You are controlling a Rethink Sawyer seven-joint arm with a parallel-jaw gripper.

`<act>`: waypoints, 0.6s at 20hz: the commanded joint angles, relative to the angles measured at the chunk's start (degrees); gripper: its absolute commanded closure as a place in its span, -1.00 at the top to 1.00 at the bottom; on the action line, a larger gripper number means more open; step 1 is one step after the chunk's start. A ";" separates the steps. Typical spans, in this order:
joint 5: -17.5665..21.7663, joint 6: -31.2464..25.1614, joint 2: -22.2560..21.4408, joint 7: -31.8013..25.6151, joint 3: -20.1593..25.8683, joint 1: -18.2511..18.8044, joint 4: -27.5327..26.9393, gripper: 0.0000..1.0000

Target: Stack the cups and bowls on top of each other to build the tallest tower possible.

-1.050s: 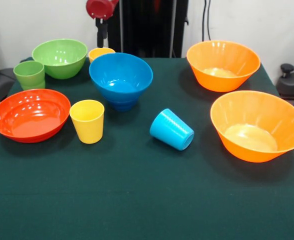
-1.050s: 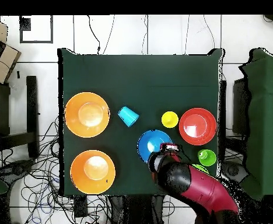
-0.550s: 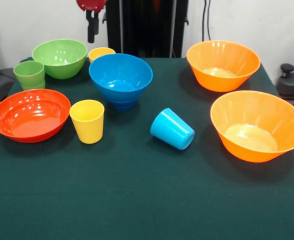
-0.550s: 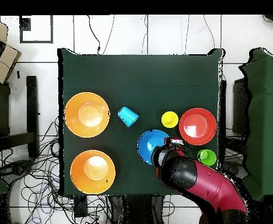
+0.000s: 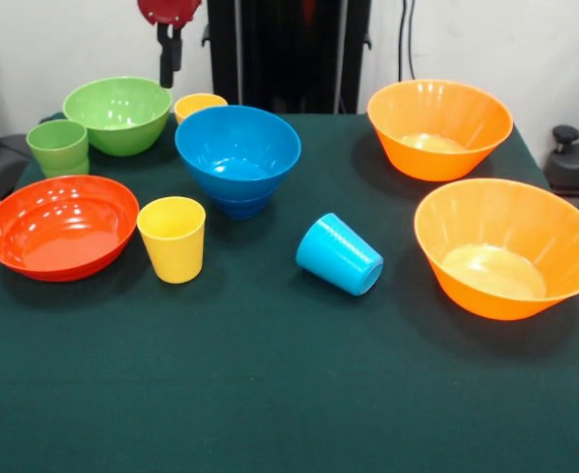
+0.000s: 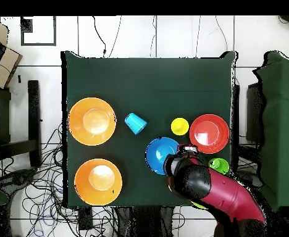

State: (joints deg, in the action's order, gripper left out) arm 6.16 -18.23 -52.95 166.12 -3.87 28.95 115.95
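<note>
My gripper (image 5: 168, 61) hangs high at the back, above the right rim of the green bowl (image 5: 119, 113) and left of the rear yellow cup (image 5: 200, 102). A light blue bowl (image 5: 238, 148) sits on a small dark blue bowl (image 5: 240, 206), forming a low tower. Left of it lie the red-orange bowl (image 5: 61, 225), an upright yellow cup (image 5: 172, 238) and the green cup (image 5: 58, 146). A light blue cup (image 5: 339, 255) lies on its side mid-table. In the overhead view the arm (image 6: 212, 190) covers the green bowl and rear yellow cup.
Two large orange bowls (image 5: 439, 128) (image 5: 507, 246) stand on the right side of the green table (image 5: 270, 394). Overhead they are the orange bowls (image 6: 92, 121) (image 6: 98, 181) at the left. Cables lie on the floor around the table.
In the front view the gripper has shifted left, from above the rear yellow cup to above the green bowl's rim. Cups and bowls have not moved.
</note>
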 commanded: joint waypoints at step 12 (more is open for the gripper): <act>8.38 16.30 16.44 0.50 -10.03 -13.94 -5.44 1.00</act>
State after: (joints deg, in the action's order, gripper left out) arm 11.90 -3.28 -43.15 166.12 -13.72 13.93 112.84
